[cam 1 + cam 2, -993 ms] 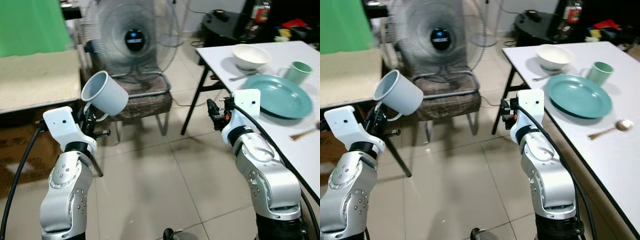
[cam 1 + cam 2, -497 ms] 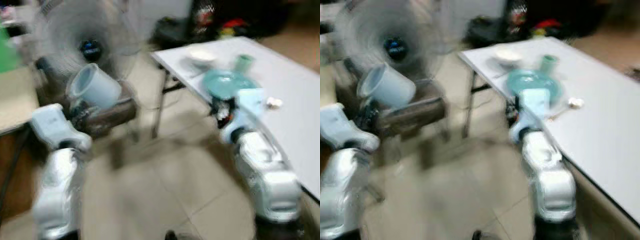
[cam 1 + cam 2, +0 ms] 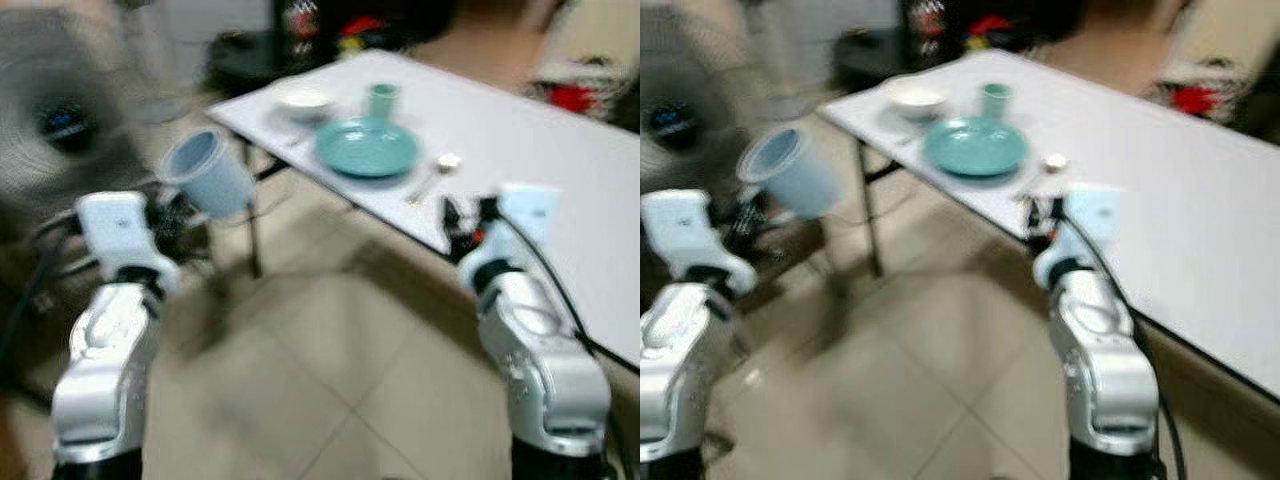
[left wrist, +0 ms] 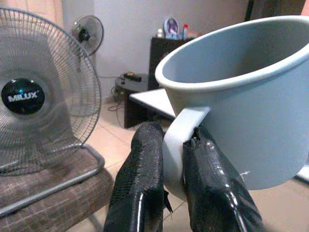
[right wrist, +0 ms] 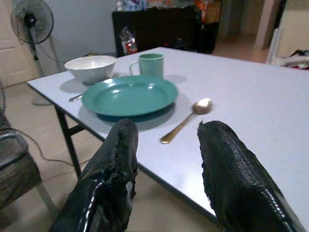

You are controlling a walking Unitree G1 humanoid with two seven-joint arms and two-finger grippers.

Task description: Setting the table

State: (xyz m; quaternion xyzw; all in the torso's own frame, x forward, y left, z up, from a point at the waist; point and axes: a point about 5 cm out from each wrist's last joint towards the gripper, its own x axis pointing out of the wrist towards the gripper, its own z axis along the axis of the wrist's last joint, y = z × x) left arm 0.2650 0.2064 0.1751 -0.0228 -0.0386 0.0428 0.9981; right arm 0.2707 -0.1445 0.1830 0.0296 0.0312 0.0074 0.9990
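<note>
My left gripper (image 4: 176,141) is shut on the handle of a light blue mug (image 3: 208,172), holding it tilted at chest height, left of the white table (image 3: 570,140). On the table's far left end lie a green plate (image 5: 129,94), a green cup (image 5: 150,64), a white bowl (image 5: 90,67) and a gold spoon (image 5: 186,121) beside the plate. Just short of the table's edge, my right gripper (image 5: 169,130) stands open and holds nothing; its fingers point toward the plate and spoon. Both eye views are blurred.
A large standing fan (image 4: 29,96) and a brown chair seat (image 4: 48,193) are on my left. A black cabinet (image 5: 154,29) stands behind the table. Tiled floor (image 3: 320,360) lies between me and the table's dark legs (image 3: 252,230).
The whole picture has shifted: the camera has swung toward the table, which now sits more centrally. The mug stays in the left gripper and the right gripper stays open.
</note>
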